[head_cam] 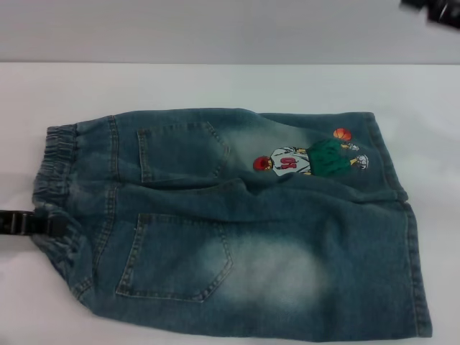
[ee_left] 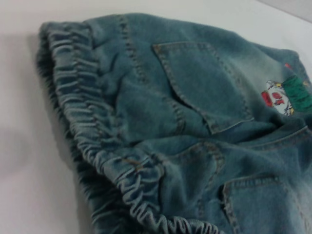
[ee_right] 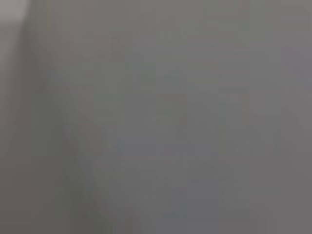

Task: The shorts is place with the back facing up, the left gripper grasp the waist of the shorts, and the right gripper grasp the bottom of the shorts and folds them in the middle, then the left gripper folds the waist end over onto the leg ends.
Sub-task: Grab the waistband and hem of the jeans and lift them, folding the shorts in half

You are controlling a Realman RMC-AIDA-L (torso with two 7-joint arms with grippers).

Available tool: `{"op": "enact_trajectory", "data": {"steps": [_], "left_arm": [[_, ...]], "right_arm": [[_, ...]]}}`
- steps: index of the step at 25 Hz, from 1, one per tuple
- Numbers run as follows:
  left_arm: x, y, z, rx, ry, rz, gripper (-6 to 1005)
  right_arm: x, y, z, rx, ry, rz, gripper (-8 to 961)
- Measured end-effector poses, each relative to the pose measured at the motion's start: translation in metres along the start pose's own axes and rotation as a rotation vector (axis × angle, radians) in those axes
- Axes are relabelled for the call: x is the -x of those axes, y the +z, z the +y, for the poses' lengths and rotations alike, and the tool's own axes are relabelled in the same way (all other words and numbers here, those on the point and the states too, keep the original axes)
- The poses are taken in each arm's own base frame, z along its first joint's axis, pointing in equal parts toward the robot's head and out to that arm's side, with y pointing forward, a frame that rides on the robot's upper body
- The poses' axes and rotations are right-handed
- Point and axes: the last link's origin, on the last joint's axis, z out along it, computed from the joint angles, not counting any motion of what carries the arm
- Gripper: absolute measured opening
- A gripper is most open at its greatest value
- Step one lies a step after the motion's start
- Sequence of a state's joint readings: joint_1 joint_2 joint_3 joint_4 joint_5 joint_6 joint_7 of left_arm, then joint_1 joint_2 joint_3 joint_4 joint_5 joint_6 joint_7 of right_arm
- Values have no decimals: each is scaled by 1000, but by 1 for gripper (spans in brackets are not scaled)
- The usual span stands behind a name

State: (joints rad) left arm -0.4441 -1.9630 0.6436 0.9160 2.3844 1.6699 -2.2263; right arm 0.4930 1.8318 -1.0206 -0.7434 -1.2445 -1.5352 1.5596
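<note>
Head view: the shorts (head_cam: 251,230) lie flat on the white bench (head_cam: 215,83), back side up, both patch pockets showing, the waist (head_cam: 54,190) toward the robot's left and the leg ends (head_cam: 402,208) toward its right. Cartoon print (head_cam: 309,158) sits on the far leg, near the hem. The left gripper (head_cam: 32,223) comes in low from the left edge, black tip touching the waist at about mid-band; only a short black stub is visible against the gathered denim, but its fingers are pinching the band. The right gripper (head_cam: 431,11) is a dark shape at the far upper right corner, well apart from the shorts, above the grey wall (head_cam: 215,29); state of its fingers cannot be told. Left wrist view: close look along the ruffled waist (ee_left: 92,141), both back pockets (ee_left: 204,87) beyond it, a bit of the print (ee_left: 282,97) at the edge, white bench (ee_left: 29,170) beside the band; own fingers not in frame. Right wrist view: only a plain grey surface, nothing identifiable
</note>
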Motion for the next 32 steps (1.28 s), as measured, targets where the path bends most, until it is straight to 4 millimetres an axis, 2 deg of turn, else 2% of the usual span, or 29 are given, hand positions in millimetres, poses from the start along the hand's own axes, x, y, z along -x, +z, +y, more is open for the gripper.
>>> {"op": "enact_trajectory", "data": {"steps": [4,11,16,32], "left_arm": [[-5,6,7,17,19,5,48],[-15,12,14,28,42,13,50],[-20,15,18,34,55,16,52],[-25,16,19,28,61,13,57]], "right_arm": [[10,0,16,201,29,238,744],[0,-20,41,481,15,623,745],[-20,-35,42,487,82,869,744],[-62,-49,43,420,194,1186,744]]}}
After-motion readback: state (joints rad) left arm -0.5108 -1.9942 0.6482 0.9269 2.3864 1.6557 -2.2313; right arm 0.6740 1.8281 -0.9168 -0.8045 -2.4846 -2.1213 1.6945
